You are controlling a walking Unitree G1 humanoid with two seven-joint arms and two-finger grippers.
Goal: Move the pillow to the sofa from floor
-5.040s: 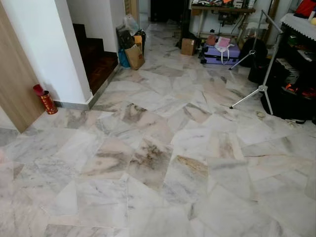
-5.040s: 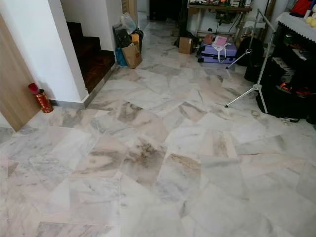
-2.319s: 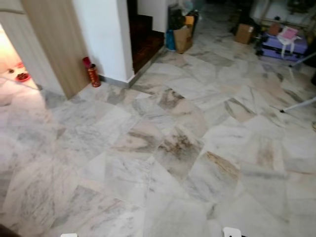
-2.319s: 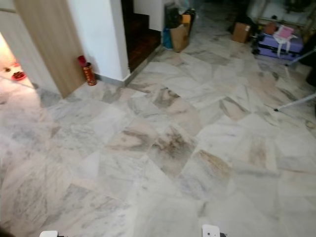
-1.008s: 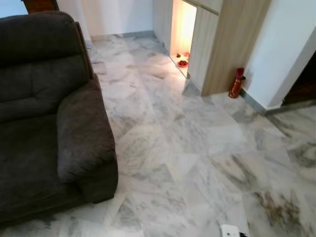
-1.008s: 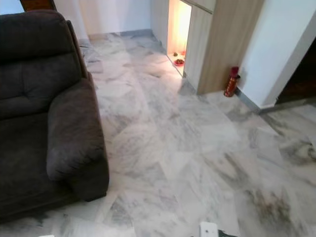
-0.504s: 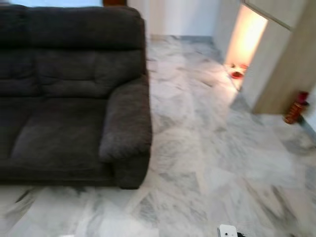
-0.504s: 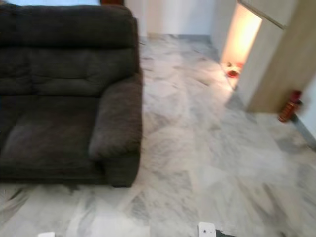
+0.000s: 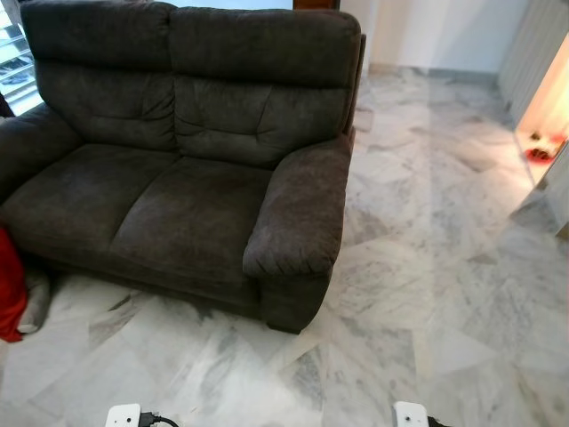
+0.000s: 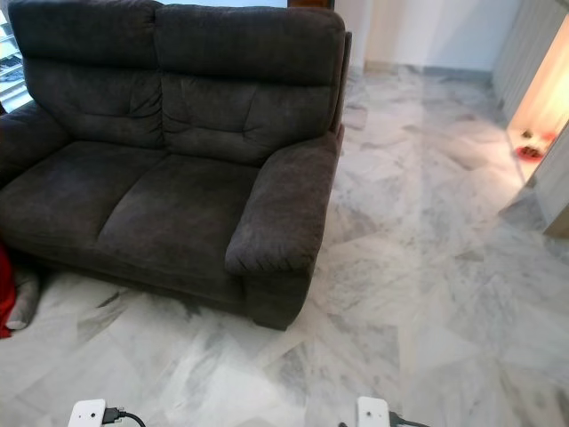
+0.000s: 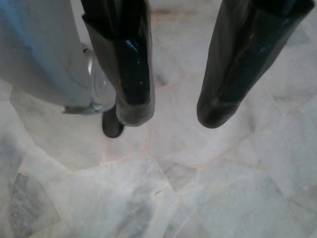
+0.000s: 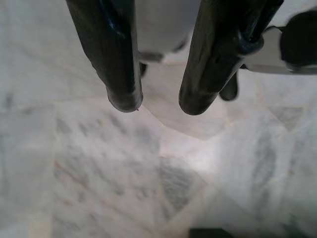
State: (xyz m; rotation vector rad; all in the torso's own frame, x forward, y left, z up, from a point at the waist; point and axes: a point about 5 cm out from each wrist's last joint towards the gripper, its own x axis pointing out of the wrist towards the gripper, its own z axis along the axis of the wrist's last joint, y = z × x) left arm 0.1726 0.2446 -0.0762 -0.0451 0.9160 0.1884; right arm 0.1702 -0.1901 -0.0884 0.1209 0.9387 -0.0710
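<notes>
- My left gripper (image 11: 171,111) hangs at my side, pointing down at the marble floor (image 11: 163,198); its two black fingers (image 11: 130,84) stand apart with a moderate gap and nothing between them.
- My right gripper (image 12: 158,106) hangs the same way over the floor, its fingers (image 12: 119,74) parted by a narrower gap, also empty.
- Beyond the left jaws, one of my own silver legs and a dark foot (image 11: 112,126) stand on the tiles.
- Ahead of both grippers and well apart from them stands a dark grey two-seat sofa (image 9: 178,169), its seat cushions bare, its nearer armrest (image 9: 298,213) closest to my left side.
- Far off to the left of my left jaws, at the foot of the sofa's front corner, a red object (image 9: 11,285) lies on the floor with a grey soft thing (image 9: 36,298) just beside it; both are cut off by the edge, so I cannot tell if either is the pillow.
- Off to the right of my right jaws, well away, a warmly lit doorway (image 10: 542,116) opens onto the floor, with small red items (image 10: 524,149) at its foot.
</notes>
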